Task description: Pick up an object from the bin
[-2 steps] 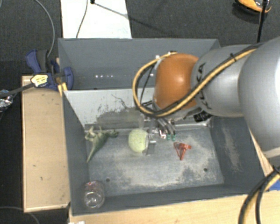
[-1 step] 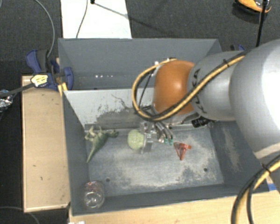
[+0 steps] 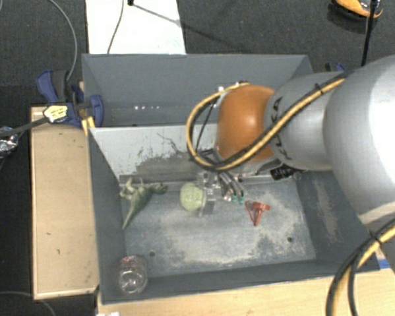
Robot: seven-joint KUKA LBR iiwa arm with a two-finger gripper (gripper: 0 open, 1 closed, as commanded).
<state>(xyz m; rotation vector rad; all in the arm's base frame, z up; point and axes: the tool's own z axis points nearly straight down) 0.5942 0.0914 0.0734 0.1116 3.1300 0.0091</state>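
Observation:
My gripper (image 3: pixel 216 198) hangs low over the middle of the bin floor, below the orange wrist cover. A pale green ball (image 3: pixel 192 198) lies right beside its fingers on the left, touching or nearly touching them. A small red cone-shaped piece (image 3: pixel 256 211) lies on the floor just to the right of the gripper. I cannot tell whether anything sits between the fingers.
A green toy dinosaur-like figure (image 3: pixel 137 195) lies at the left near the back wall. A clear round plastic piece (image 3: pixel 132 275) rests in the front left corner. The arm covers the bin's right side.

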